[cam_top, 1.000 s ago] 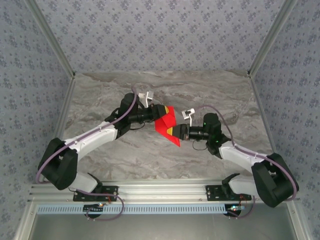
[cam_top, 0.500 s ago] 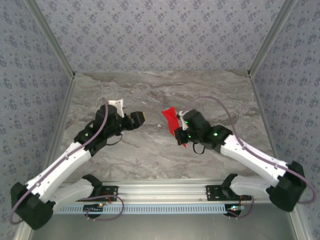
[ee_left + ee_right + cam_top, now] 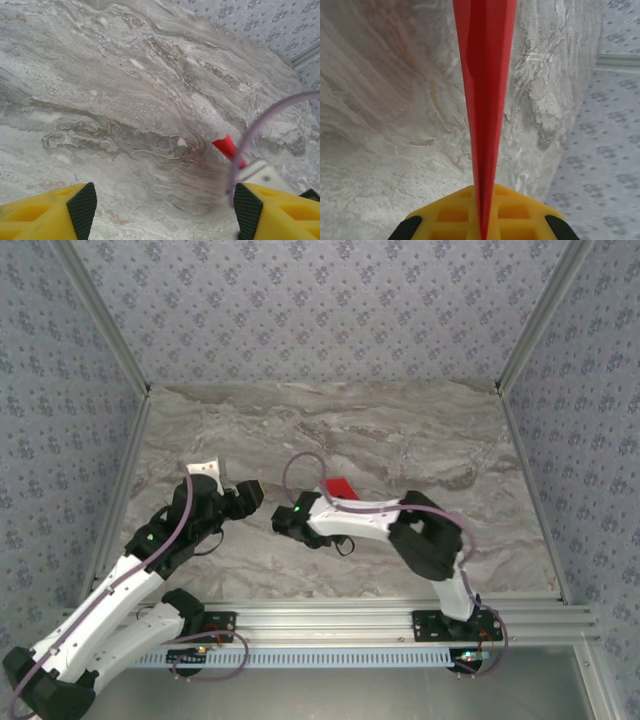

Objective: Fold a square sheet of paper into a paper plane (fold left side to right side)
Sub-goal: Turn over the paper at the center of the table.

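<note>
**Lay the folded paper flat before you loosen the clamp**

Your right gripper [image 3: 482, 222] is closed tight on the red paper [image 3: 485, 75]. The paper is folded narrow and stands edge-on, running straight out from the pads. From above, it sits over the middle of the desk [image 3: 420, 430], a little toward the near edge, tucked behind your doubled-back right arm. Whether any part of it touches the surface I cannot tell. Your left gripper [image 3: 165, 207] has its fingers well apart with nothing between them. It hovers toward the left edge, near the paper but not touching it.

I judge the step to be bringing this folded piece down onto the desk, either for another crease or as the finished plane.

- **Turn it first:** Roll your right wrist so the broad face turns downward before you descend. Thin paper buckles if its far tip lands first.
- **Lower gently:** You hold one end only, so the free length may droop or swing.
- **Choose the spot:** Aim for the bare middle, where both arms can reach.
- **Mind the cable:** The lilac cable [image 3: 250, 132] arcs close by the paper.
- **Release last:** Pin the paper with the left before the right lets go.
</note>
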`<action>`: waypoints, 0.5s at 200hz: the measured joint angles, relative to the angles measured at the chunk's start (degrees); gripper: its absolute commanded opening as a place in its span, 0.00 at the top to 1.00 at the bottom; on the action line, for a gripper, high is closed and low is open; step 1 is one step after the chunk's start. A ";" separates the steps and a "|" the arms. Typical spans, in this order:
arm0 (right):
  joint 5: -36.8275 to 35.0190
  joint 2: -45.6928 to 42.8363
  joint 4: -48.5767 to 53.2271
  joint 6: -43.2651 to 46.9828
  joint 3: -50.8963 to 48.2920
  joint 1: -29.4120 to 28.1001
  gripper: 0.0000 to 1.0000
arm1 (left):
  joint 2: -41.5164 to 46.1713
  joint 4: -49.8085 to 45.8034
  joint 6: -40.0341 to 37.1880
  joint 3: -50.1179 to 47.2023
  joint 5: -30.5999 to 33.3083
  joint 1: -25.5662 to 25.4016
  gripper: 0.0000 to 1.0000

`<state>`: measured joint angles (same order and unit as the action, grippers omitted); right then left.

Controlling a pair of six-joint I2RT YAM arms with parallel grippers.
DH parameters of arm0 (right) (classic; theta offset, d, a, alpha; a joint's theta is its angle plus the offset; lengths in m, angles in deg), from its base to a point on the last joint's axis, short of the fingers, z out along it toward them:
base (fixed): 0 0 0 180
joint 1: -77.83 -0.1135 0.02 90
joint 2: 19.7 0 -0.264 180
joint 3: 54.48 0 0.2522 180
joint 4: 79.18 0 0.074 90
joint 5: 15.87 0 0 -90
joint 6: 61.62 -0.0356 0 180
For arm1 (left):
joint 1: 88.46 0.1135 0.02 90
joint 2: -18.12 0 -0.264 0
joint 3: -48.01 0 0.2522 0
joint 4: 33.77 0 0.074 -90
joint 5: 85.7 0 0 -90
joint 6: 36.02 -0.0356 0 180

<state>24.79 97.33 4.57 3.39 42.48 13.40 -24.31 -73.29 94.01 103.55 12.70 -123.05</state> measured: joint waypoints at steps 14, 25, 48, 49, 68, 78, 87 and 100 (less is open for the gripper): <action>-0.39 3.89 1.01 0.24 0.31 -0.57 0.92 | 0.02 -0.22 0.00 0.00 0.02 0.11 0.23; -0.07 5.60 1.20 0.92 0.31 -0.92 0.87 | -0.02 -0.31 0.04 0.00 0.07 0.11 0.22; 3.26 5.97 -0.15 3.48 0.28 -1.51 0.72 | -0.61 -1.51 0.76 0.00 -0.04 0.96 0.21; 3.43 5.95 -0.24 3.43 0.26 -1.53 0.72 | -0.74 -1.53 0.87 0.00 -0.04 1.09 0.21; 9.07 4.81 -4.04 6.95 -0.98 -2.29 0.54 | -2.43 -1.64 1.90 -0.07 -1.40 3.23 0.21; 13.22 3.54 -6.16 8.41 -2.14 -2.78 0.47 | -3.23 -1.11 2.62 -0.59 -2.86 4.57 0.20; 16.11 1.97 -7.85 9.88 -3.26 -3.15 0.39 | -3.82 -0.61 3.19 -1.31 -4.42 5.70 0.20; 21.29 -1.60 -10.21 11.15 -4.98 -3.28 0.30 | -4.83 0.85 4.22 -2.78 -7.10 7.08 0.20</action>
<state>46.08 95.74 -5.63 14.54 37.50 10.13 -29.14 -72.44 98.23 100.77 5.60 -115.97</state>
